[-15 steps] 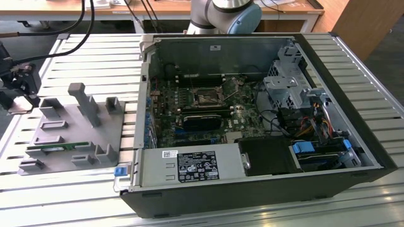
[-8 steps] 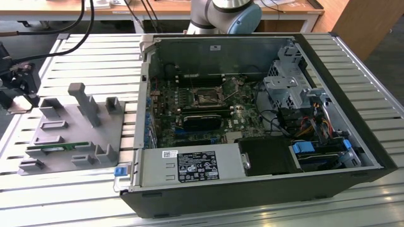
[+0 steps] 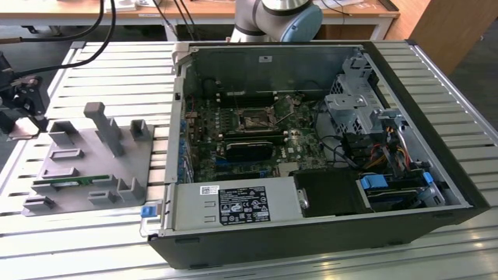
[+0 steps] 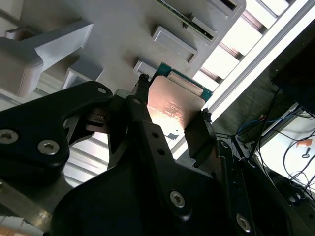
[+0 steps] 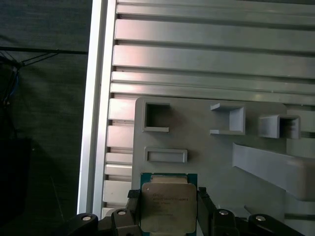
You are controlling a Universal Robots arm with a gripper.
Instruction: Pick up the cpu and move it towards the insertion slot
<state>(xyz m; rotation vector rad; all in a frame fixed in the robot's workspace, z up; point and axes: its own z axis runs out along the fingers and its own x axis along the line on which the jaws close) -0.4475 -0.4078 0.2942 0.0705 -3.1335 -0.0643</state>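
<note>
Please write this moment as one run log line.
gripper: shut on cpu | place: at tray edge | slot: in case, cpu not there

Setting: robotics lab or test workshop.

Evidence:
- silver slotted aluminium-profile work table (image 3: 109,70)
- grey-and-blue jointed robot arm base (image 3: 284,17) at the table's far edge
- black desktop computer tower (image 3: 311,248) lying open on the table, dark green circuit board (image 3: 204,146) exposed
- grey moulded plastic fixture tray (image 3: 86,169) beside the tower
- pale wooden desks (image 3: 210,9) and trailing black cables (image 3: 109,17) behind
</note>
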